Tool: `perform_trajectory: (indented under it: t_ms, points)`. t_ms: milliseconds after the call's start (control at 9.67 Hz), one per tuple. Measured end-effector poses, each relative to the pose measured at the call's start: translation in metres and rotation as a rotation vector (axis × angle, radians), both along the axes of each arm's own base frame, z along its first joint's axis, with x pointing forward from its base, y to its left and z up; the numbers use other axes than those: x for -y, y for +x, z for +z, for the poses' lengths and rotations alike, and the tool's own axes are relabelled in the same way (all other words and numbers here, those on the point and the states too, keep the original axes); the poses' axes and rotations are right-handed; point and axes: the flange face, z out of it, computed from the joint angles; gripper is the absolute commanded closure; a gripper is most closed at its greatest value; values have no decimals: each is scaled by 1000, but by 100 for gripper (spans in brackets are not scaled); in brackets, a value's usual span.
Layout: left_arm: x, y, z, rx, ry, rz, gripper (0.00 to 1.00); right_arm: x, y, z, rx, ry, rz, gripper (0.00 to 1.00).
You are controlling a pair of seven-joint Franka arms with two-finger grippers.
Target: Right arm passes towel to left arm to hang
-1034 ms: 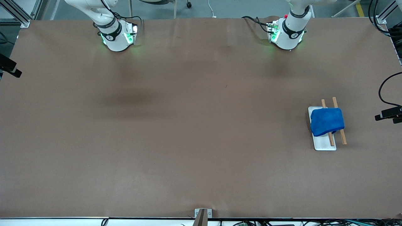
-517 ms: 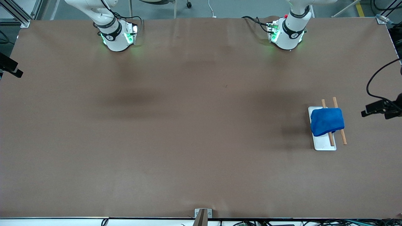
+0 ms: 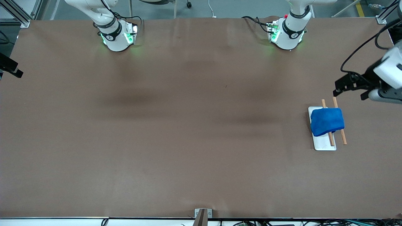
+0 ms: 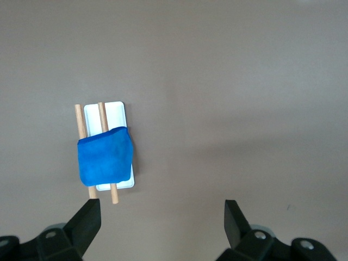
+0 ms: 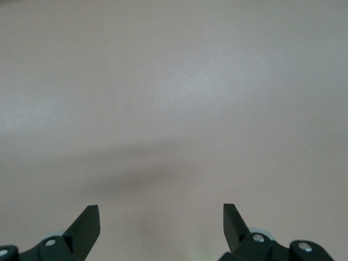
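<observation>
The towel (image 3: 327, 121) is a royal-blue cloth draped over two wooden rods (image 3: 343, 138) of a small rack with a white base (image 3: 325, 145), at the left arm's end of the table. My left gripper (image 3: 349, 93) is open and empty, up in the air over the table by the rack. Its wrist view shows the towel (image 4: 105, 155) on the rods (image 4: 79, 117), apart from the open fingers (image 4: 163, 217). My right gripper (image 3: 12, 69) waits at the right arm's end of the table, and its wrist view shows it open and empty (image 5: 161, 217) over bare table.
The table is covered with brown paper (image 3: 188, 125). Two white robot arms that are not mine stand along the table's edge farthest from the front camera. A small metal bracket (image 3: 203, 214) sits at the edge nearest that camera.
My left gripper has come in from the table's end and now hangs by the rack's rod ends. The towel, the rack and the right gripper have not moved.
</observation>
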Motion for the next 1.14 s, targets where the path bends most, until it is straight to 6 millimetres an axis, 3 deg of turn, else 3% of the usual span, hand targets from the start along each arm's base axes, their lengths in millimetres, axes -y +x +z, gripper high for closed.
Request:
perform_trajectory:
  t_ms: [207,414,1138]
  points:
    - [17,-23,34,16,16,22,0,0,0,0,-4,0,1,0]
    - [12,-31,53,22,16,32,0,0,0,-1,-5,0,4,0]
    - [13,-33,43,-59,6,30,0,0,-1,-1,-14,-1,10,0]
